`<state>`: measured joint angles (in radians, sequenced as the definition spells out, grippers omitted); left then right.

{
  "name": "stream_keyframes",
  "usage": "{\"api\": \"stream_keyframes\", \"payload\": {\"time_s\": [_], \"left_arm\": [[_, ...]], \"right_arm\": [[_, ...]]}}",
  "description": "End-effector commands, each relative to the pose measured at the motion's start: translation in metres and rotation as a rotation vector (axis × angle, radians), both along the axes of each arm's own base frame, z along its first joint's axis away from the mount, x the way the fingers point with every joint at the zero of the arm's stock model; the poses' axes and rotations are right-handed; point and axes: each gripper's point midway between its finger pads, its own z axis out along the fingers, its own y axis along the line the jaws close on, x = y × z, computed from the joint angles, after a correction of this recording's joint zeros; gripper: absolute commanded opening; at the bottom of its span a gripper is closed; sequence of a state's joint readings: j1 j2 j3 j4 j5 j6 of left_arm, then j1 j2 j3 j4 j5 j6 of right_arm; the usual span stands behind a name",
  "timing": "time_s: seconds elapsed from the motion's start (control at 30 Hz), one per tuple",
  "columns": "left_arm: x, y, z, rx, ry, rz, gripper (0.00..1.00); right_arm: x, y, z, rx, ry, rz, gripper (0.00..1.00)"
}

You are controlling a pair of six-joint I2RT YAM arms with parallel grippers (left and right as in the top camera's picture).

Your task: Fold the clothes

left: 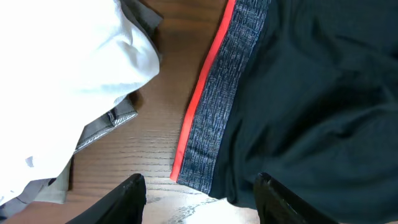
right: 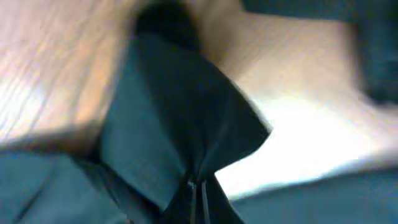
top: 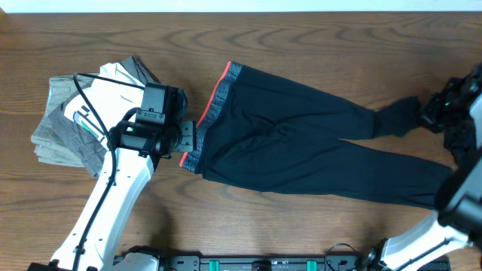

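Observation:
The black trousers (top: 301, 143) lie flat across the table, their grey waistband (top: 211, 113) with its coral red edge at the left and the legs running right. My left gripper (top: 188, 137) is open just left of the waistband's near corner. In the left wrist view its fingers (left: 202, 202) straddle that corner (left: 205, 177) well above the wood. My right gripper (top: 433, 105) is shut on the upper trouser leg's end (top: 399, 114), lifted and bunched. The right wrist view shows the jaws (right: 198, 193) pinched on black fabric (right: 174, 124).
A pile of folded grey and white clothes (top: 75, 113) lies at the left, under the left arm; it also shows in the left wrist view (left: 68, 81). The lower trouser leg ends near the right arm.

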<state>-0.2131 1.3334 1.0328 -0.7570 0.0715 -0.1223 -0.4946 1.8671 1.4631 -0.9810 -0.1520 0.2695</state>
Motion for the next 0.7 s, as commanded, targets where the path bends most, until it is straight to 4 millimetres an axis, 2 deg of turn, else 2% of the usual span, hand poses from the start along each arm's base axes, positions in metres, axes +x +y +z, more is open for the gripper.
{"api": "stream_keyframes", "payload": {"time_s": [0.0,0.13,0.3,0.43,0.63,0.67], "left_arm": [[0.003,0.0,0.003,0.009,-0.01,-0.015,0.58],[0.003,0.0,0.003,0.009,-0.01,-0.015,0.58],[0.003,0.0,0.003,0.009,-0.009,-0.015,0.58],[0.003,0.0,0.003,0.009,-0.01,-0.015,0.58],[0.003,0.0,0.003,0.009,-0.01,-0.015,0.58],[0.003,0.0,0.003,0.009,-0.009,-0.015,0.58]], "right_arm": [[-0.012,-0.006,0.055,-0.18,-0.015,0.024,0.01],[-0.039,0.005,0.066,-0.234,0.078,0.05,0.02],[-0.048,0.019,0.063,-0.218,0.134,0.088,0.02],[-0.027,0.02,0.063,-0.246,0.071,0.102,0.04],[0.022,0.006,0.051,-0.307,-0.054,0.095,0.09],[0.031,0.001,0.046,-0.321,-0.069,0.09,0.31]]}}
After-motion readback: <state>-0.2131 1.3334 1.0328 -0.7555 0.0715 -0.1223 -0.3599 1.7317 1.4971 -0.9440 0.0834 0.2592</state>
